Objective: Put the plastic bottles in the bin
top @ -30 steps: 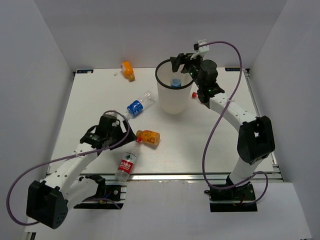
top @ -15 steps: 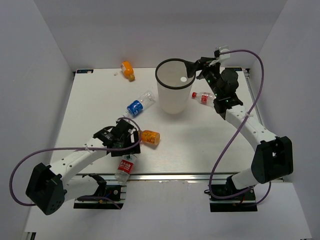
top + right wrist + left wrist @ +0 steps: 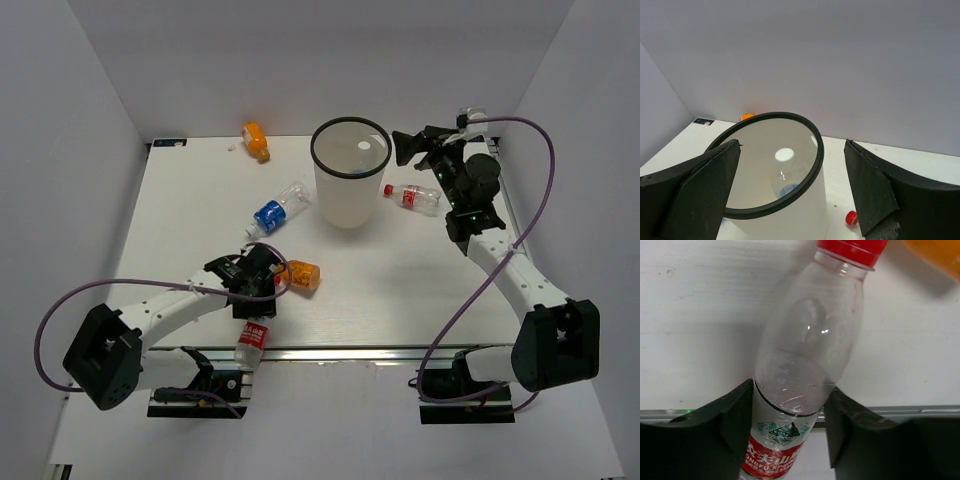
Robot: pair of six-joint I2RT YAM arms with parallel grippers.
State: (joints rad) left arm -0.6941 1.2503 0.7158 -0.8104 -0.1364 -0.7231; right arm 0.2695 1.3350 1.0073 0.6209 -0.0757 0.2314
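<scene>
A clear plastic bottle (image 3: 810, 340) with a red cap and red label lies near the table's front edge, and my left gripper (image 3: 790, 390) is closing on its body just above the label. From above, the left gripper (image 3: 258, 303) covers that bottle's (image 3: 250, 340) neck. The white bin (image 3: 350, 185) with a black rim stands at the back middle. A blue-label bottle with a white cap (image 3: 786, 172) stands inside it. My right gripper (image 3: 410, 147) hangs open just right of the rim, with nothing between its fingers (image 3: 705, 190).
A stubby orange bottle (image 3: 300, 274) lies right beside the left gripper. A blue-label bottle (image 3: 278, 210) lies left of the bin. Another orange bottle (image 3: 256, 141) sits at the back edge. A red-label bottle (image 3: 412, 197) lies right of the bin, under the right arm.
My left gripper moved toward the front edge and began closing on the red-label bottle. My right gripper pulled back to the right from above the bin, staying open.
</scene>
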